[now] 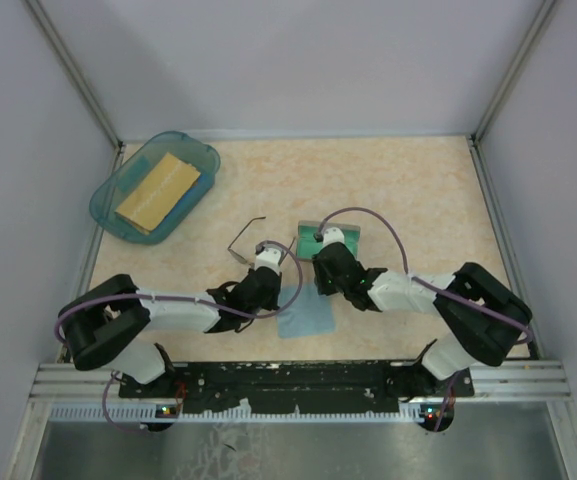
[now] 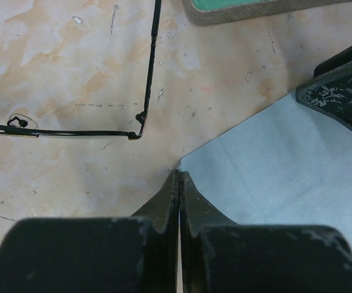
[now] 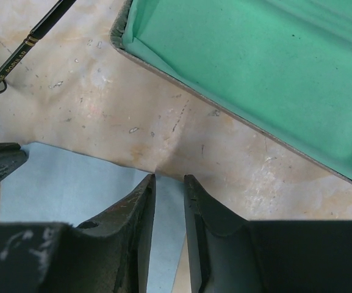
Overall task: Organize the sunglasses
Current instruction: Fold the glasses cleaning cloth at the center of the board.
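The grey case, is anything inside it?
Only bare green lining shows in the case. The sunglasses lie outside it, on the table. From above, the right gripper covers part of it, so that bit is hidden.

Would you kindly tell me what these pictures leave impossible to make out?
Sunglasses lenses: left wrist view, cut off by the left edge; too small from above.
Whether the left gripper pinches the cloth corner: its own fingertips hide it.
Glasses case: top view, partly hidden by the right gripper.
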